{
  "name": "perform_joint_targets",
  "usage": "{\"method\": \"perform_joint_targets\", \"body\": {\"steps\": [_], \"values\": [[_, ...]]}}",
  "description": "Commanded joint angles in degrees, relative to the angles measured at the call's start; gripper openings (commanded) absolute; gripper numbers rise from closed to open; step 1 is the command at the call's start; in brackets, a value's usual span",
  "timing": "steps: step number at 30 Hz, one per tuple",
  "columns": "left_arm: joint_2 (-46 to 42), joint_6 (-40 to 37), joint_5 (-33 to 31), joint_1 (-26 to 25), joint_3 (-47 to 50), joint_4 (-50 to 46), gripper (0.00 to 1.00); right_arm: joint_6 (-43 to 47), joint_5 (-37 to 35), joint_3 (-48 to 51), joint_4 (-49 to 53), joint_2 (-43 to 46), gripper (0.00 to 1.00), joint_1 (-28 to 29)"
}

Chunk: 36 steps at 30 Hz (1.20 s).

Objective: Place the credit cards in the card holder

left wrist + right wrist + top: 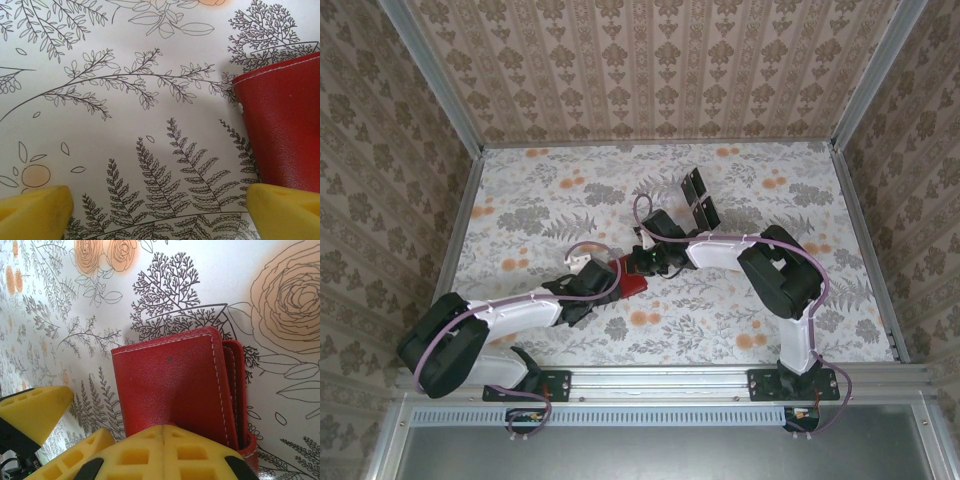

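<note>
Right pincer [164, 432] closed, tips over the card holder [170, 385]; left pincer [160, 207] wide open just beside it, mid table [740, 200].

Count from my remote station: one red card holder [170, 385]. I make out two black credit cards [694, 186], second card [705, 212]. Two arms, two claws: left claw [160, 210], right claw [164, 442]. One floral desk [770, 330].

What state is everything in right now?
card holder: folded, lying on the table.
credit cards: two, on the table, outside the card holder.
left gripper: open, empty.
right gripper: shut at the card holder's edge; grip unclear.
</note>
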<state>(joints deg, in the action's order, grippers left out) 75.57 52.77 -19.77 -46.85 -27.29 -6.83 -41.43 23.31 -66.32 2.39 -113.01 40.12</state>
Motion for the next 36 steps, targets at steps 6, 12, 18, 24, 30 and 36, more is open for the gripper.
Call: {"method": "perform_joint_targets", "body": {"steps": [6,12,18,24,30,36], "values": [[-1.7,1.4,5.1,-0.3,1.7,2.3,0.99,-2.1,-8.1,2.3,14.0,-7.0,0.00,-0.4],[-6.3,2.0,4.8,-0.2,3.2,1.0,0.99,-3.0,-9.4,2.5,15.1,-8.9,0.00,-0.3],[-10.5,2.1,4.5,0.0,3.9,-1.5,1.00,-3.4,-9.8,3.1,15.6,-7.3,0.00,0.0],[-12.0,1.5,4.8,1.4,3.2,-2.0,1.00,-2.4,-8.7,2.0,14.8,-3.8,0.05,0.3],[-10.8,-1.5,6.0,3.3,-0.4,-3.6,1.00,-0.1,-7.4,-4.4,14.7,0.0,0.34,0.3],[-10.4,-4.6,5.1,4.6,-5.0,-6.3,1.00,2.5,-6.9,-11.4,14.0,5.0,0.52,-0.8]]}}
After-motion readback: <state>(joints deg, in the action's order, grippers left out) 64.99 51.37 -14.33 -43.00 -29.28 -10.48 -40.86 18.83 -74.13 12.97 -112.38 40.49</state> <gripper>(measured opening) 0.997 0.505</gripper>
